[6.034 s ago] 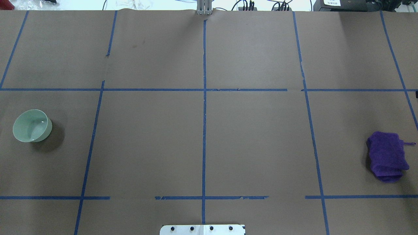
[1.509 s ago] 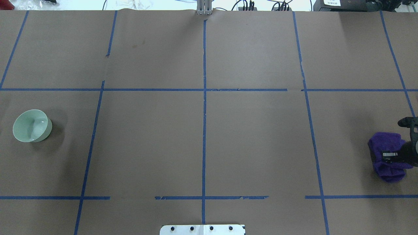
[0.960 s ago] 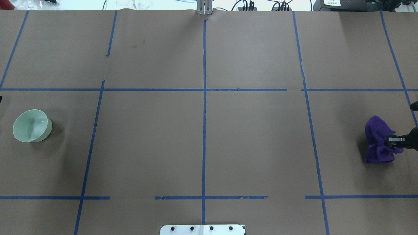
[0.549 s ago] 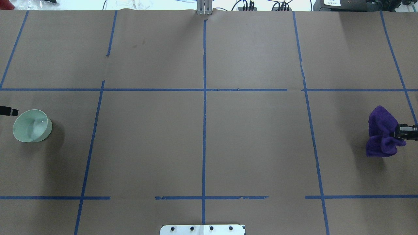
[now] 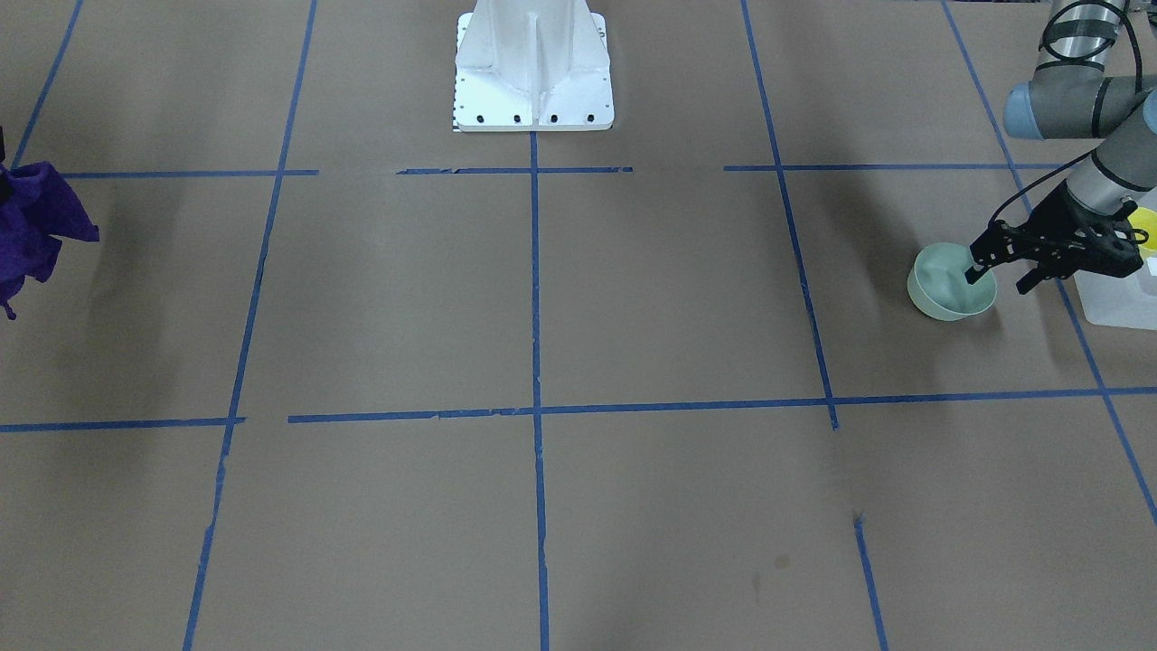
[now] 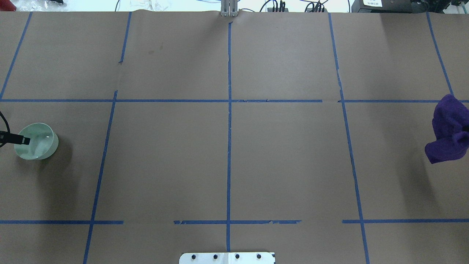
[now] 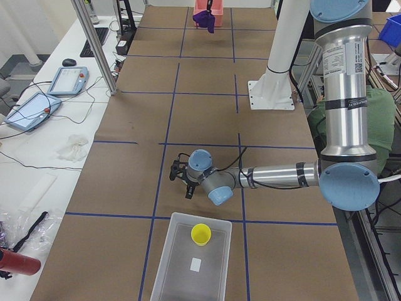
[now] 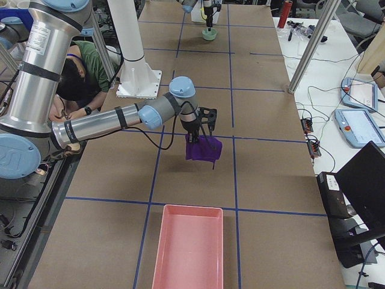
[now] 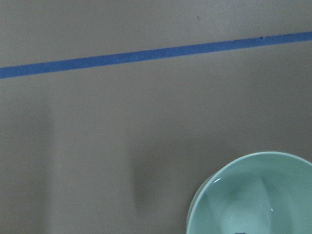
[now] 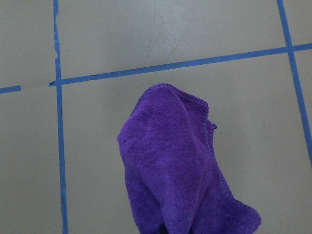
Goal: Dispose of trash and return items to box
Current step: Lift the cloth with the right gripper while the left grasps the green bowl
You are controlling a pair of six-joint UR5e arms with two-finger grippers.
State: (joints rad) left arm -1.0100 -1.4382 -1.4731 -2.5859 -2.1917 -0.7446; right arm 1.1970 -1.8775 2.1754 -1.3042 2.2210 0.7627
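Note:
The mint-green bowl (image 5: pixel 945 297) stands on the table at my left end; it also shows in the overhead view (image 6: pixel 41 146) and the left wrist view (image 9: pixel 253 197). My left gripper (image 5: pixel 1000 277) is open and straddles the bowl's rim, with one finger (image 6: pixel 22 139) inside the bowl. The yellow tumbler (image 7: pixel 201 234) stands in the frosted-white box (image 7: pixel 182 273) just beyond the bowl. My right gripper (image 8: pixel 201 127) is shut on the purple cloth (image 8: pixel 203 150), which hangs above the table (image 6: pixel 447 132).
A pink tray (image 8: pixel 186 253) lies at the table's right end, near the hanging cloth. The white robot base (image 5: pixel 533 72) stands at the middle of the near edge. Blue tape lines cross the brown table cover.
My right gripper closed on the purple cloth, lifted it and carried it away from the robot and toward the right edge. My left gripper came in from the left edge and now sits over the bowl's rim.

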